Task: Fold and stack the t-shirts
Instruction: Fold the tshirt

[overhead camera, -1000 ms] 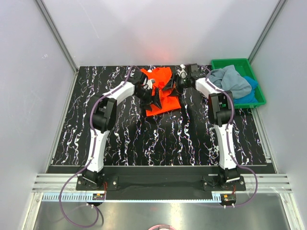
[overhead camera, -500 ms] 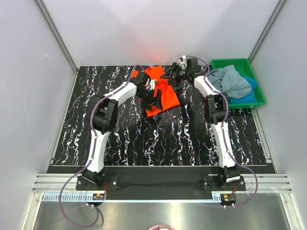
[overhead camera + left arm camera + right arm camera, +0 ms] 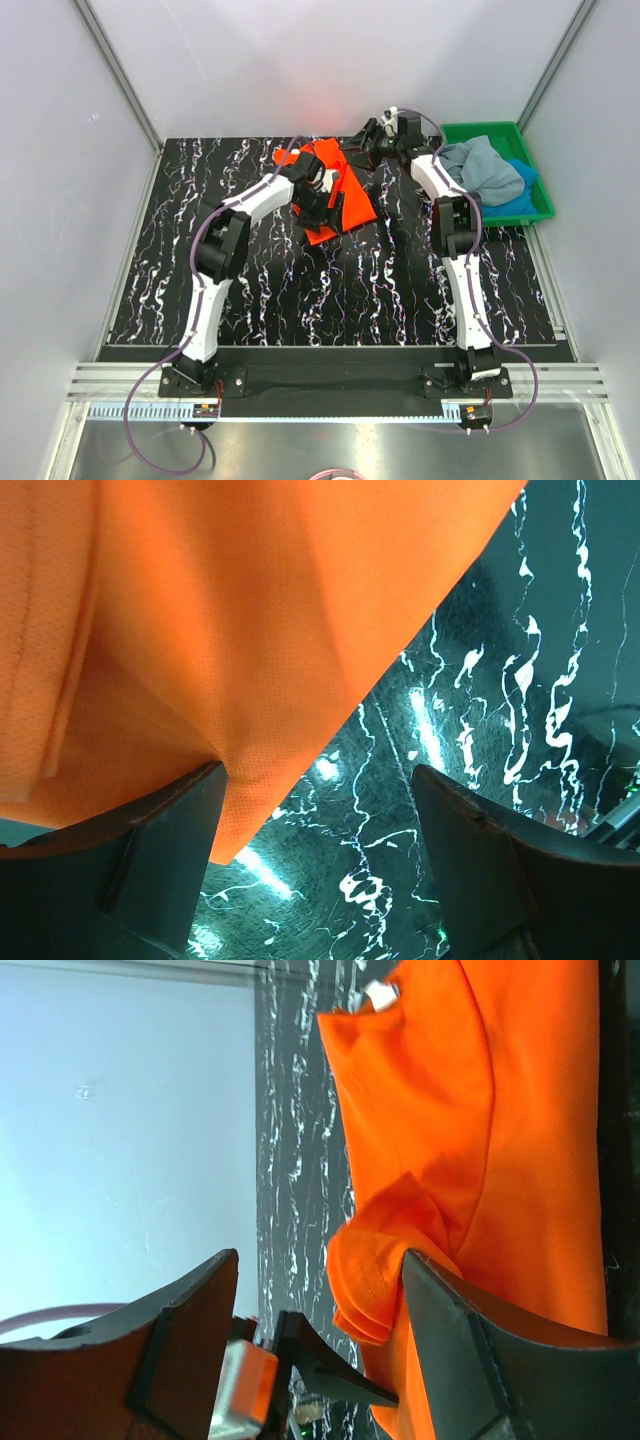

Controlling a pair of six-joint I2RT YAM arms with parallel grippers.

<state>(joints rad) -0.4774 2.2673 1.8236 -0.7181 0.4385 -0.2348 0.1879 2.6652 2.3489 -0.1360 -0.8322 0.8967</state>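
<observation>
Seen from above, a black marbled table (image 3: 260, 270) carries an orange t-shirt (image 3: 352, 205) at the upper centre of the frame. It lies rumpled and partly doubled over, not yet a neat rectangle. At the upper right stands a green tray (image 3: 480, 130). A grey-blue t-shirt (image 3: 485, 168) is heaped in it, and a bright blue t-shirt (image 3: 520, 200) shows beneath at the tray's right side.

The left claw (image 3: 322, 200) is down at the orange shirt's left part. In its wrist view the jaws are spread wide and nothing is pinched. A hanging fold of orange cloth ends just at the inner tip of one finger (image 3: 150, 850), and bare table shows across the rest of the gap. The right claw (image 3: 368, 140) is at the shirt's upper right edge, near the back wall. Its jaws are also wide apart and empty. Its wrist view shows the shirt from the side, with a white neck label (image 3: 380, 995) at the top of the frame.

The step in hand is judged to be folding the orange shirt, and the task looks barely begun, since no shirt is folded or stacked. For a clean fold, one layer's edge should be taken by each claw at matching points. The cloth between them should be kept taut and carried over evenly. Loose folds should be kept clear of the jaws, so that extra layers are not caught.
</observation>
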